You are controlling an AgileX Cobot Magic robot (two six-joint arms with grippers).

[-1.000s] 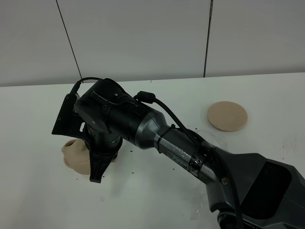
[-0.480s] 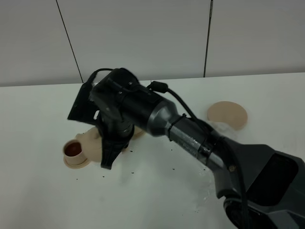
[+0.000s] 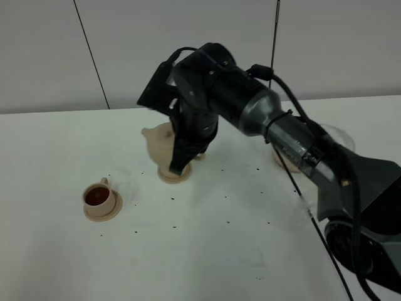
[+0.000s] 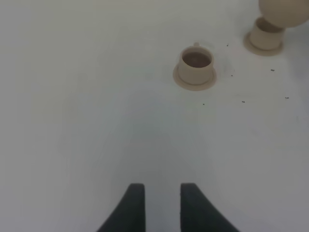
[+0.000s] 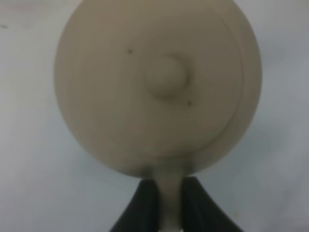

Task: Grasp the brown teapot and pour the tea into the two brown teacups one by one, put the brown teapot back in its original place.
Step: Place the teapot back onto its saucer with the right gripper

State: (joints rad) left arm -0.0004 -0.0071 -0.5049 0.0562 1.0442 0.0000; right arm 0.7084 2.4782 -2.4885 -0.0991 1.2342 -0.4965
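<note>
We note dark specks (image 3: 173, 199) on the tabletop (image 3: 207, 263). The right arm (image 3: 276, 125) screens the second teacup (image 4: 265, 35) beneath the right tool (image 5: 169, 195), which clamps the brown teapot (image 5: 154, 87) by its handle. Half a second ago that teapot hung by the filled teacup (image 3: 99, 197), now uncovered and holding dark tea. Left tool (image 4: 162, 208): parted, empty.

Brown teapot (image 5: 159, 87) from above, held by its handle (image 5: 168, 212)
The right gripper (image 5: 169, 187) pinches the handle between dark jaws; the knobbed lid (image 5: 166, 77) faces the camera, white table (image 5: 29, 169) beneath.
</note>
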